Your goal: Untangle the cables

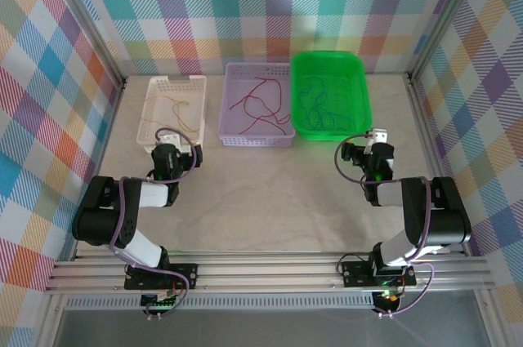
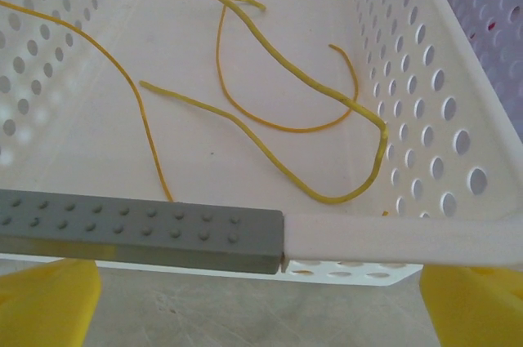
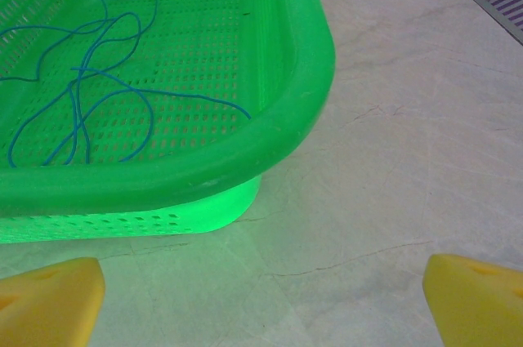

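The cables lie sorted in three baskets at the back of the table. Yellow-orange cables curl loosely in the white basket. Red cables lie in the lilac basket. Blue cables cross each other in the green basket. My left gripper is open just short of the white basket's near rim, with nothing between its yellow fingertips. My right gripper is open over bare table, in front of the green basket's near right corner, and holds nothing.
A grey studded strip sits along the left part of the white basket's near rim. The three baskets stand side by side in a row. Aluminium rails and plaid walls bound the table. Both arms reach from the front edge toward the baskets.
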Available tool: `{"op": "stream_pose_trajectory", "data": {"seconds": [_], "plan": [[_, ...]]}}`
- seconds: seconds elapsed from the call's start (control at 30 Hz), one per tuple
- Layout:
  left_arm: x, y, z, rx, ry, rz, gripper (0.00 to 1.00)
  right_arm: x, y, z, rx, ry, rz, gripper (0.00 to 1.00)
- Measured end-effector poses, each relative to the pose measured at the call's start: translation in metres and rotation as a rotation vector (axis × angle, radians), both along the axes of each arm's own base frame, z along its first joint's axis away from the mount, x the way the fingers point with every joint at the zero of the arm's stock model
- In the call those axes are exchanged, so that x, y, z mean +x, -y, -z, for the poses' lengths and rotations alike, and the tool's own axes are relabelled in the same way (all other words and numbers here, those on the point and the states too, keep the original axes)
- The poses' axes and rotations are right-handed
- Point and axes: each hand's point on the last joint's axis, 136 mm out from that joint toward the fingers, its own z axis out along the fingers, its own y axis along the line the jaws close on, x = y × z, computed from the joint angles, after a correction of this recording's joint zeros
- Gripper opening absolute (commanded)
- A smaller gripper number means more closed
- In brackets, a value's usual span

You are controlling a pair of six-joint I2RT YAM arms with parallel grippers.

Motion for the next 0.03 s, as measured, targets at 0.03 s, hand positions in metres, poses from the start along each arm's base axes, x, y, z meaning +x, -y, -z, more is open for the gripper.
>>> {"op": "stream_pose_trajectory", "data": {"seconds": [0.03], "plan": [[0.0000,0.0003,0.0000,-0.001,0.000,0.001,1.00,0.0000,0.0000,0.0000,0.000,0.000,0.000,1.00]]}}
